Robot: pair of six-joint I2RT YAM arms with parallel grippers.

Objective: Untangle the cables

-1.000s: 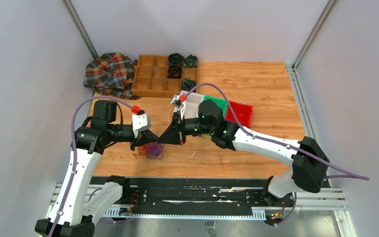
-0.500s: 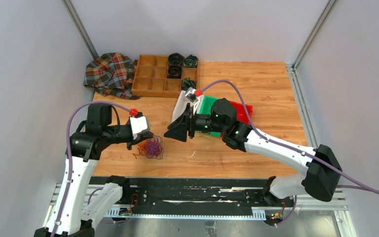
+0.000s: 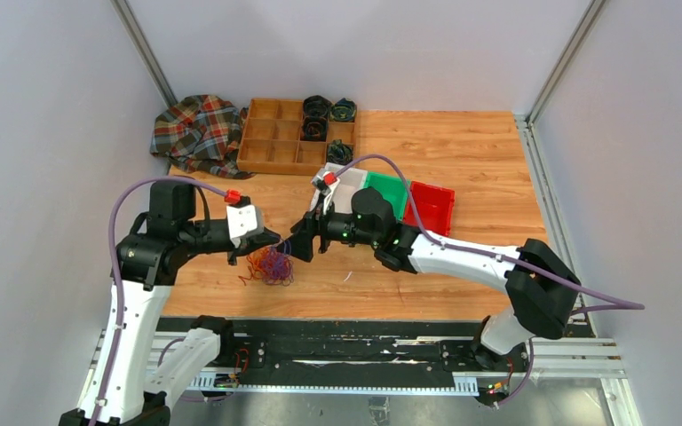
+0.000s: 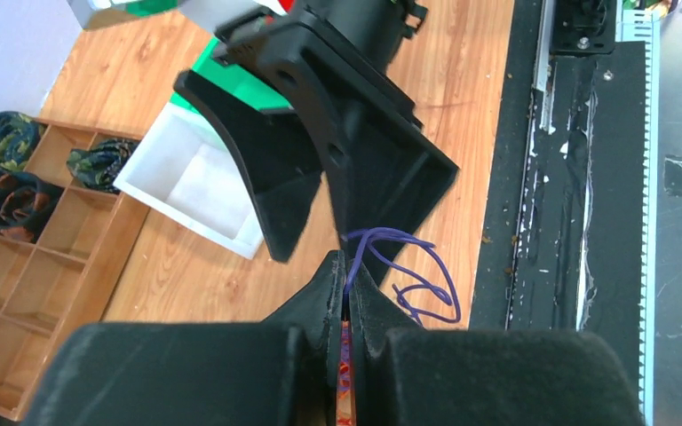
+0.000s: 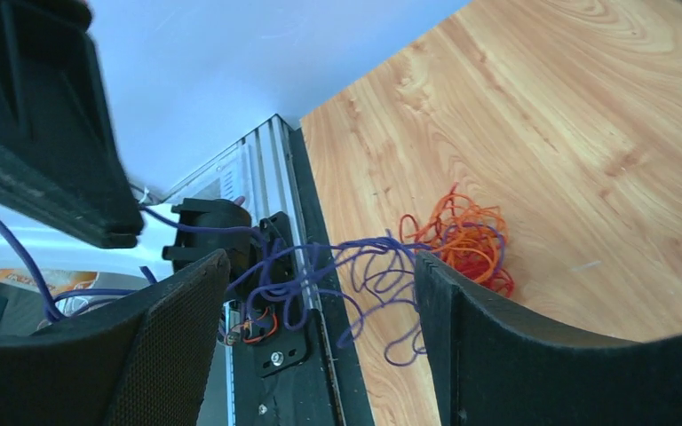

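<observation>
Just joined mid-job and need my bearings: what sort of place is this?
Probably a robot lab test cell: plain white walls box in a wooden table with a sorting tray, and a metal rail lines its near edge.

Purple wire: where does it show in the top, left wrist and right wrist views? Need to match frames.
Top external: purple wire left of centre, in the tangle on the table between both grippers.
Left wrist: purple wire loops right of centre, pinched by the shut left gripper.
Right wrist: purple wire strung across the middle, between the open fingers.
Shared landmark: right gripper, open, next to the wire everywhere.
</observation>
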